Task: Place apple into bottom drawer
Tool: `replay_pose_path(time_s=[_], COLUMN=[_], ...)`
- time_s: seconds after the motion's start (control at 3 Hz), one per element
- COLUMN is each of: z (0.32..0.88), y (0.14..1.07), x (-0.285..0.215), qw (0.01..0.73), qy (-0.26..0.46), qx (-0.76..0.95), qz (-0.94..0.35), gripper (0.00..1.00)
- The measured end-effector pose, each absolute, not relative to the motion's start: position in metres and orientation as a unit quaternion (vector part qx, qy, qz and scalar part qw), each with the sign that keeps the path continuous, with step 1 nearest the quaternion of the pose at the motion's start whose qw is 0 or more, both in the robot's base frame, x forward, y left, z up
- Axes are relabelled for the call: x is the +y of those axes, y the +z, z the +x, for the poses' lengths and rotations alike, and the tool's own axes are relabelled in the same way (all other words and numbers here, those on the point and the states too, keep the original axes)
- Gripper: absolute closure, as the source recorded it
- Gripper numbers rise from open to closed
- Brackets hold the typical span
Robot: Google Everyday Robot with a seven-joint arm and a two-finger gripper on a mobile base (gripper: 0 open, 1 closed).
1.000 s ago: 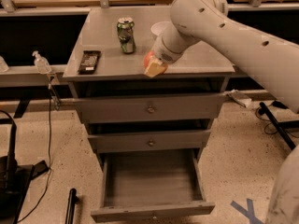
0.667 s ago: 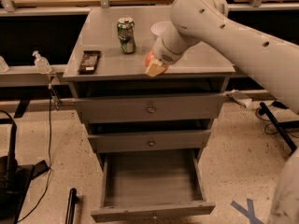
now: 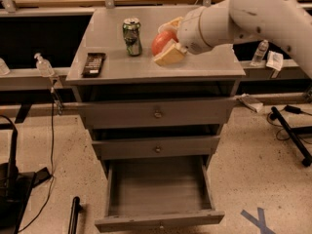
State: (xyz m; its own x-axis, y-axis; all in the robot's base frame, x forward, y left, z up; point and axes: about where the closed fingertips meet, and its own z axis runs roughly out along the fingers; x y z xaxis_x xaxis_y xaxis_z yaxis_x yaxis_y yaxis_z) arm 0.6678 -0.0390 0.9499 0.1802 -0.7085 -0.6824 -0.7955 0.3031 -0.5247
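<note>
Obs., standing in front of the cabinet.

- The white arm's 2-finger gripper [image 3: 165, 40] hangs over the right half of the flat grey cabinet top [image 3: 146, 71]. Its fingers are closed narrowly on the round red-orange apple [image 3: 162, 44].
- 1 tan finger pad [image 3: 170, 55] sits under the fruit and the other [image 3: 170, 23] sits above it.
- Only the left face of the apple shows. The pads and the wrist hide the rest.
- The apple is held clear of the top.
- The arm is cut off at the upper right edge.
- Near the apple on its left stands an upright green-and-silver drink can [image 3: 131, 36]. Further left a flat black wrapped snack bar lies by the left edge.
- The wide grey bottom drawer [image 3: 159, 222] stands pulled out, well below the apple and apart from it.
- Above it are 2 grey upper drawers [image 3: 122, 115], each with 1 small round knob.
- A small clear bottle [image 3: 43, 65] stands on the ledge to the left. Its label cannot be made out.
- A blue tape cross [image 3: 258, 220] on the speckled floor is cut off at the bottom edge.
</note>
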Motion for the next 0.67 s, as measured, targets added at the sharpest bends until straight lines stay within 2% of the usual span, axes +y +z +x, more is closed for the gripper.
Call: replay_pose_path(time_s=[0.33, 0.67], z=[0.644, 0.653], y=[0.978, 0.961], x=[-0.041, -0.053], qw=[0.534, 0.539], qy=[0.064, 0.068], qx=[0.609, 0.62], qz=[-0.583, -0.566], gripper=[1.0, 1.0])
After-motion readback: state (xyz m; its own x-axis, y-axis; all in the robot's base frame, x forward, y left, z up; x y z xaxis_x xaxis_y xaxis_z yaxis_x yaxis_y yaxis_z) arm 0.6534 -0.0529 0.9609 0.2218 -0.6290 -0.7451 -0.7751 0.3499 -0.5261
